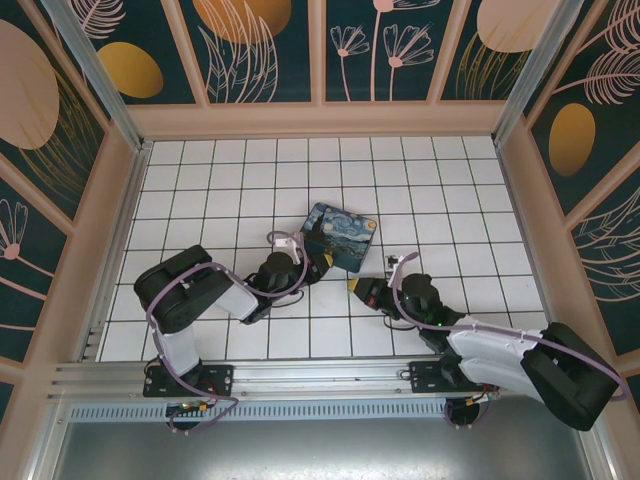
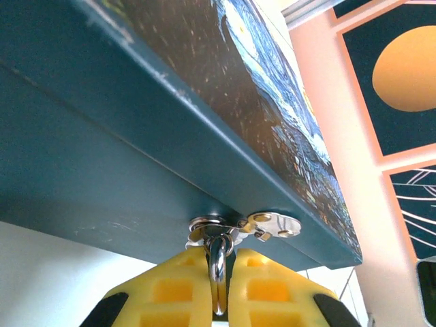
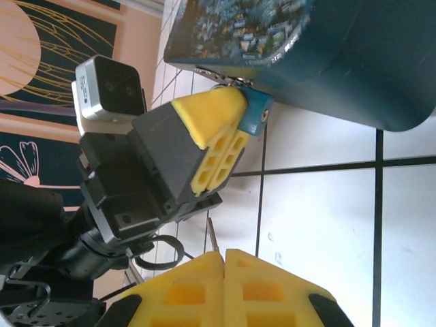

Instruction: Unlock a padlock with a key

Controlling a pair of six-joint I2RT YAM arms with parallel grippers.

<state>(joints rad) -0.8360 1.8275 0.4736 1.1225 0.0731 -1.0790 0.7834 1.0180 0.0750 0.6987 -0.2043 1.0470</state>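
Evidently left gripper clamps padlock under box hasp, lower centre, steadying it for unlocking; right gripper pressed together

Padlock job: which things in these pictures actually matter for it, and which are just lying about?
For the job:
- padlock, clamped in the left gripper
- key, a thin metal blade, apparently held by the right gripper

Just there:
- painted box, whose hasp carries the lock
- tiled table
- flower-patterned walls
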